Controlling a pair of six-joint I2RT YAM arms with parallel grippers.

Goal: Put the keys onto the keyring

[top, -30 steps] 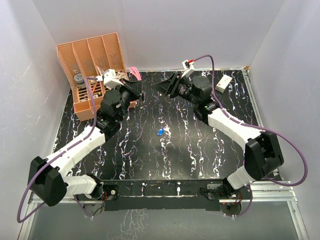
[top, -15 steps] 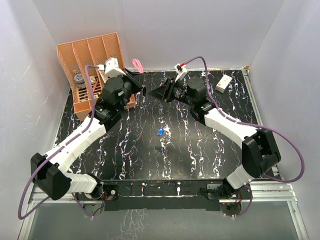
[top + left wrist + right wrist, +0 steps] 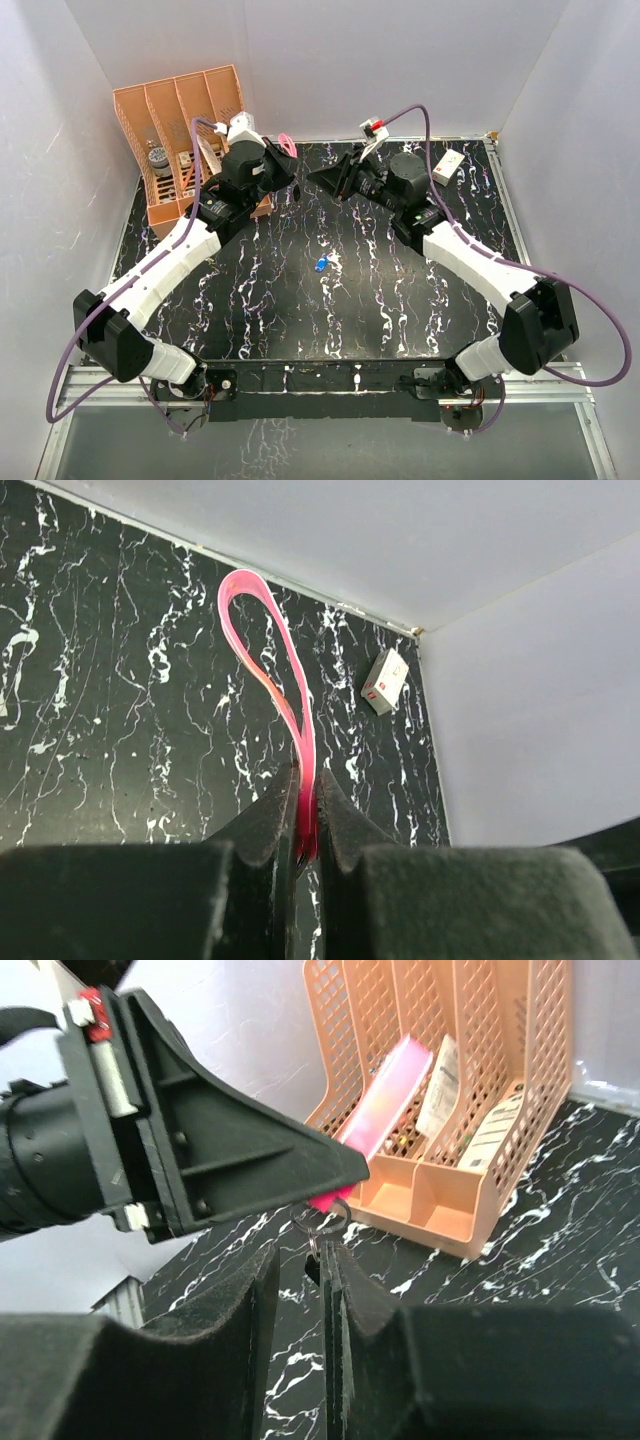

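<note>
My left gripper [image 3: 305, 780] is shut on the lower end of the keyring [image 3: 265, 650], a red-pink strap whose loop stands up beyond the fingertips. In the top view that gripper [image 3: 285, 172] and the keyring [image 3: 287, 146] are at the back of the table, tip to tip with my right gripper [image 3: 310, 173]. In the right wrist view a small metal ring [image 3: 326, 1218] hangs from the pink strap end [image 3: 325, 1201]. A dark key [image 3: 313, 1265] dangles from it just beyond my right gripper's [image 3: 300, 1250] fingertips. The blue key [image 3: 320, 264] lies mid-table.
An orange mesh file organiser [image 3: 180, 130] holding papers stands at the back left, close behind the left gripper, and fills the background of the right wrist view [image 3: 470, 1080]. A small white box [image 3: 447, 166] lies at the back right. White walls enclose the table.
The left arm has turned a little with the keyring. The right gripper's jaws have narrowed just short of the hanging dark key. The blue key has not moved.
</note>
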